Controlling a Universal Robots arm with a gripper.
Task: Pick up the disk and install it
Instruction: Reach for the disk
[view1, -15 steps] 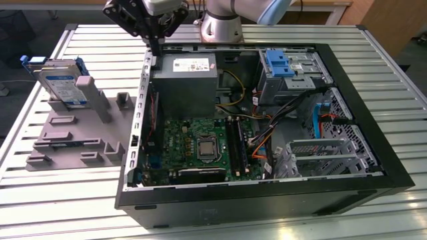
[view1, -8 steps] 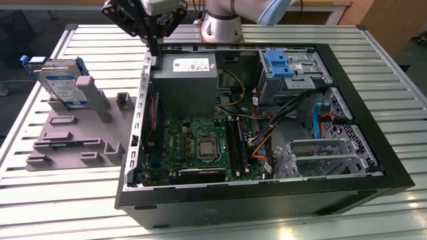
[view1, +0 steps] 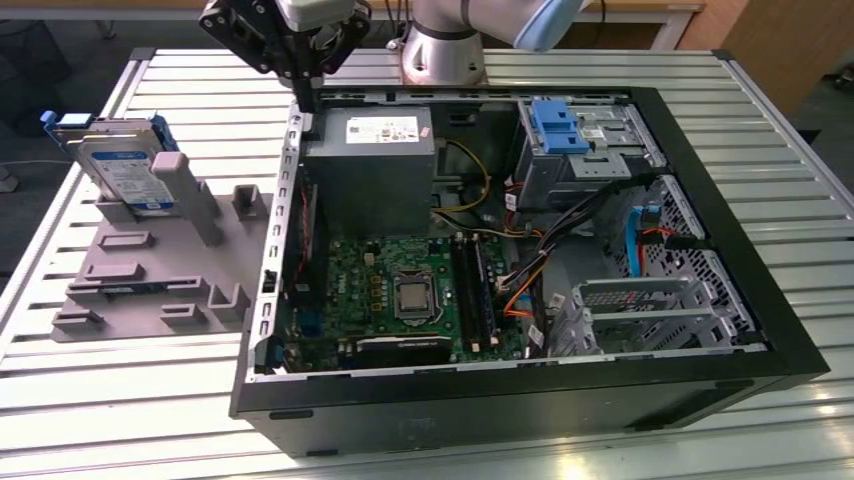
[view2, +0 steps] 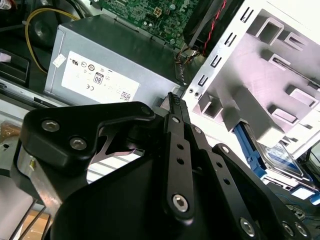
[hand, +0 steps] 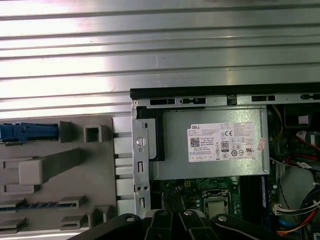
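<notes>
black hand (view2: 173, 97) closed on nothing, disk not yet picked up

hand hangs over the computer case (view1: 534, 400), just above its grey power supply (view1: 367, 165), jaws pressed together and empty. disk (view1: 123, 165) stands on edge in the grey holder (view1: 147, 290) on the table (view1: 134, 390), just beside the case on the exterior view's left, well apart from the hand and untouched. inside the case, the metal drive cage (view1: 641, 315) at the corner opposite the power supply seems to hold no drive. by my reading nothing of the task is done: pick and install are both left.
</notes>
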